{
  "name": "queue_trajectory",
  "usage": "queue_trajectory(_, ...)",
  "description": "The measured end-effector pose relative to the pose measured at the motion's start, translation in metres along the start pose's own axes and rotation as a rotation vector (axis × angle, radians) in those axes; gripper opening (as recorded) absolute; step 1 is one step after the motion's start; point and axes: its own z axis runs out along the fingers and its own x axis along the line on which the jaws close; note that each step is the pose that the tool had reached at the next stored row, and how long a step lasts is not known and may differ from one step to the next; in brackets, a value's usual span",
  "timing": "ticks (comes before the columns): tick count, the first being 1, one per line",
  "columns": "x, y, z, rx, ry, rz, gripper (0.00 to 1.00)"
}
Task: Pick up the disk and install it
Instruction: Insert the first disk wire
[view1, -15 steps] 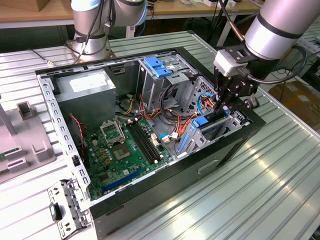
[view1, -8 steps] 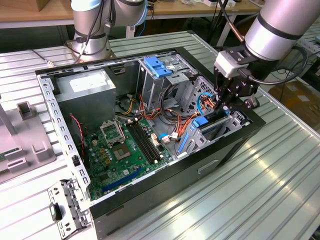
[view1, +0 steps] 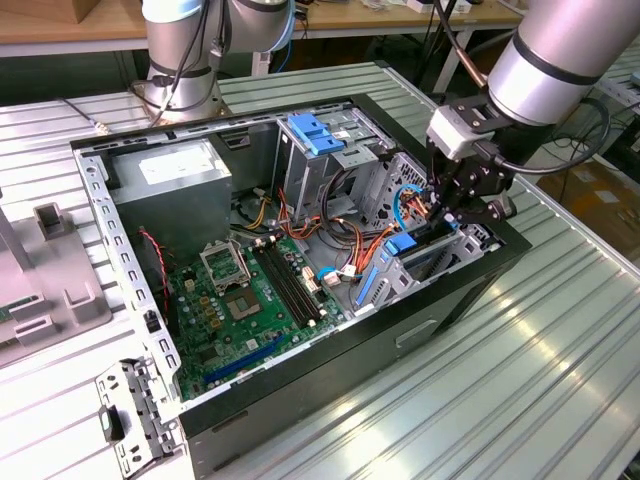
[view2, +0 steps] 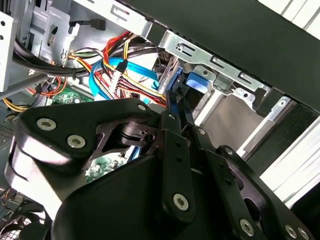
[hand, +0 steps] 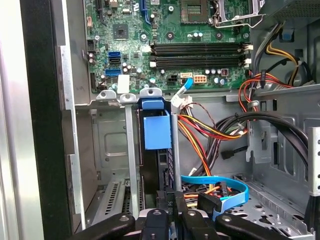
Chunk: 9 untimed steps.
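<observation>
— Black linkage of my tool (view2: 172, 125) sits closest to the lens in the second wrist view. What is it doing?

— It's closed on the disk (hand: 157, 132), pinching the blue carrier's edge from both sides.

— Where is the disk?

— Standing on edge in the drive cage (view1: 425, 262) at the front corner of the computer case (view1: 330, 375), partway down the slot, with orange and blue cables (hand: 212, 187) just beside it. The case lies open on the worktop (view1: 540, 380).

— How will it handle?

— I'd judge it stiff and fairly heavy for its size, with smooth metal faces. The plastic carrier frame gives a safer hold than the bare body, and the drive won't like knocks.
</observation>
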Motion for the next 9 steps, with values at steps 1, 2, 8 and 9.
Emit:
queue_trajectory(1, 0.0001, 0.0000, 0.0000, 0.0000, -0.0003, 0.000, 0.17)
queue_trajectory(2, 0.0001, 0.0000, 0.0000, -0.0001, -0.0007, 0.000, 0.17)
queue_trajectory(8, 0.0002, 0.0000, 0.0000, -0.0002, -0.0030, 0.000, 0.31)
queue_trajectory(9, 0.0002, 0.0000, -0.0001, -0.0002, -0.0035, 0.000, 0.31)
